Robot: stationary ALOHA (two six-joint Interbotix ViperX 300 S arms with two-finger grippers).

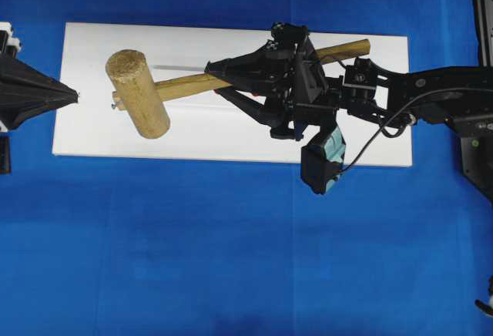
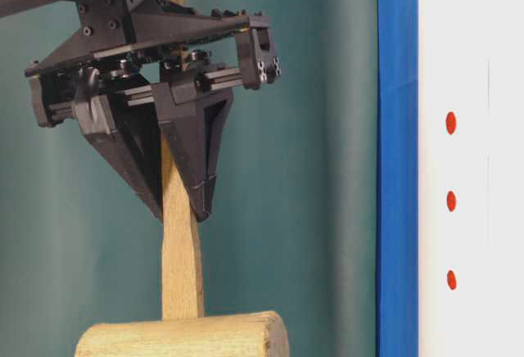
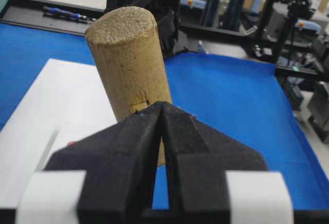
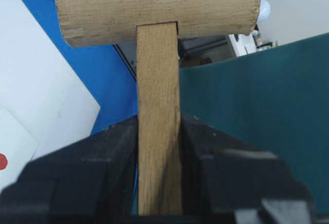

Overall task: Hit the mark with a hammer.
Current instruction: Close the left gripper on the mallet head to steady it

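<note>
The hammer, a light wooden mallet, has its thick head (image 1: 137, 93) over the left part of the white board (image 1: 231, 139) and its handle (image 1: 350, 48) running right. My right gripper (image 1: 215, 79) is shut on the handle partway along it; the wood (image 4: 158, 131) fills the gap between both fingers, below the head (image 4: 154, 8). From table level that same gripper (image 2: 178, 208) clamps the handle (image 2: 182, 267). Three red marks (image 2: 450, 201) sit in a row on the board; one mark (image 4: 1, 161) shows at the frame edge. My left gripper (image 1: 74, 95) is shut and empty, just left of the head (image 3: 128, 64).
The board lies on a blue cloth (image 1: 231, 259). The right arm (image 1: 431, 93) reaches in from the right with its camera housing (image 1: 322, 162) over the board's front edge. Beyond the cloth stand dark frames and cables (image 3: 267, 23).
</note>
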